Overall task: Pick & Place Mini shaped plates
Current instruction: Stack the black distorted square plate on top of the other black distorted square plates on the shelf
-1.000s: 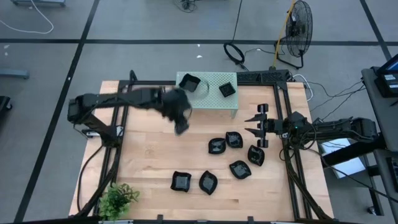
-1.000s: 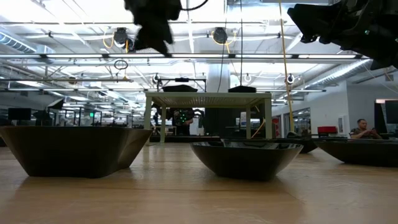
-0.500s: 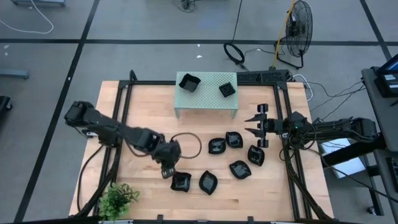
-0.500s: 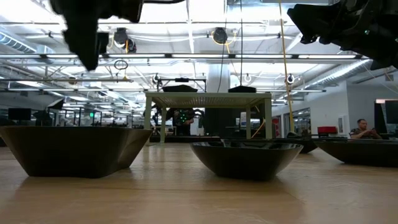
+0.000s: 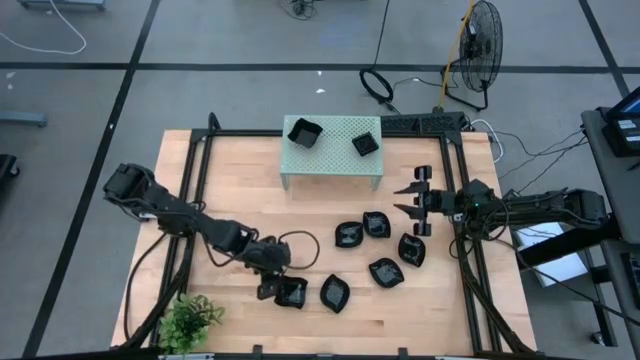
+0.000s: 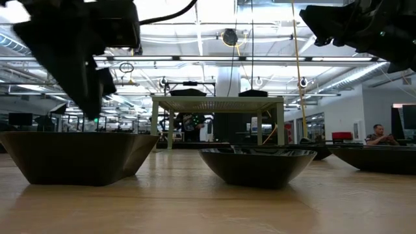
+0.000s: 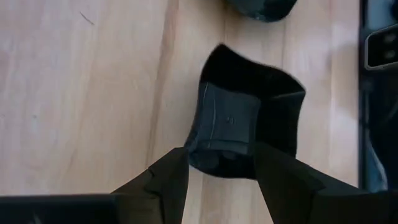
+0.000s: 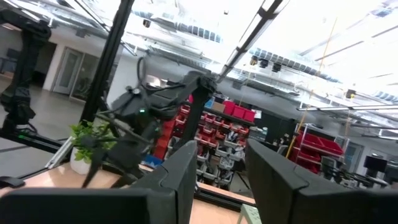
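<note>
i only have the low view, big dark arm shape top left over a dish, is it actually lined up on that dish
Observer: Yes. In the left wrist view the left gripper has its open fingers straddling the near rim of the square dish.
Operator: how many already on the stand
Observer: Two dishes sit on the green stand, from the high view.
Operator: right arm doing anything
Observer: No. The right gripper hangs open at the table's right edge, above the loose dishes, holding nothing.
</note>
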### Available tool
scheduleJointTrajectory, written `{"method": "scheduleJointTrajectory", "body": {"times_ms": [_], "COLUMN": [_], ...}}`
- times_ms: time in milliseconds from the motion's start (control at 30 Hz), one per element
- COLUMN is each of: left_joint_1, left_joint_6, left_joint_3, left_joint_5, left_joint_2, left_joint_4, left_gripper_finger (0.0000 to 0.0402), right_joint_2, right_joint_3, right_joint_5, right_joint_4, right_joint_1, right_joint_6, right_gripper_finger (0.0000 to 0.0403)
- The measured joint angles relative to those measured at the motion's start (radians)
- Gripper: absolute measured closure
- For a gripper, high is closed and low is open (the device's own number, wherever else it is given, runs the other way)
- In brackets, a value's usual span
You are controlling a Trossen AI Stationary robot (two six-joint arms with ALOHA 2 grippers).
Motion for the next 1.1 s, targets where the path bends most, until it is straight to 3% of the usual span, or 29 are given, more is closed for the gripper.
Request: {"method": "scheduleJointTrajectory", "body": {"times_ms": [167, 500, 733, 900, 1100], "left_joint_1": [0.003, 0.014, 0.061, 0.097, 0.147], "left_joint_6": [-0.071, -0.122, -0.182, -0.142, -0.11], "left_joint_3": [0.001, 0.0, 0.003, 0.004, 0.001], "left_joint_5": [-0.021, 0.051, 0.068, 0.093, -0.056], "left_joint_2": [0.026, 0.131, 0.135, 0.118, 0.073], "left_joint_4": [-0.007, -0.022, -0.105, -0.205, -0.399], "left_gripper_finger": [0.0217, 0.0217, 0.0218, 0.0218, 0.0218], "right_joint_2": [0.0, 0.0, 0.0, 0.0, 0.0], "right_joint_3": [0.0, 0.0, 0.0, 0.0, 0.0], "right_joint_5": [0.0, -0.001, -0.001, -0.001, -0.001], "right_joint_4": [-0.001, -0.001, -0.001, -0.001, -0.001], "right_joint_1": [0.0, 0.0, 0.0, 0.0, 0.0], "right_joint_6": [-0.002, 0.002, 0.002, 0.001, 0.001], "right_gripper_finger": [0.0277, 0.0277, 0.0277, 0.0277, 0.0277]}}
